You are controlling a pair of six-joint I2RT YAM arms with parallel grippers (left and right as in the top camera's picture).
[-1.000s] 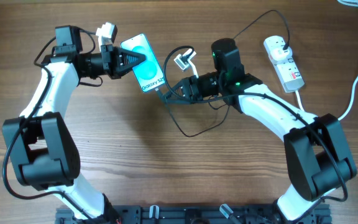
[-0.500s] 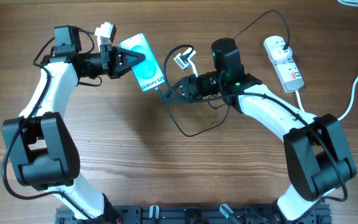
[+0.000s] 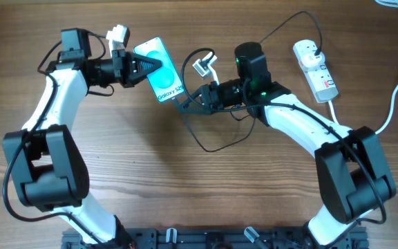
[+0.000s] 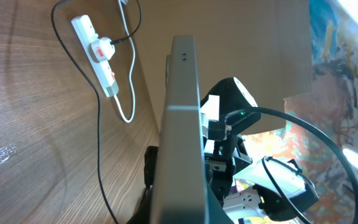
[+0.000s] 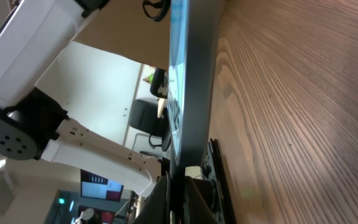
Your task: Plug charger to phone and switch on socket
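My left gripper (image 3: 146,71) is shut on the phone (image 3: 159,69) and holds it above the table, teal screen up; the phone shows edge-on in the left wrist view (image 4: 182,118). My right gripper (image 3: 186,105) is shut on the charger's connector tip (image 3: 179,102), right at the phone's "Galaxy S25" end. In the right wrist view the fingers (image 5: 180,190) meet the phone's lower edge (image 5: 194,81). The black charger cable (image 3: 209,146) loops over the table to its white adapter (image 3: 307,54), plugged into the socket (image 3: 321,79). The socket also shows in the left wrist view (image 4: 107,74).
The socket's thick white cord (image 3: 394,93) runs off the far right of the table. The black cable (image 3: 302,17) arcs behind the right arm. Bare wooden table (image 3: 185,194) lies in front of both arms.
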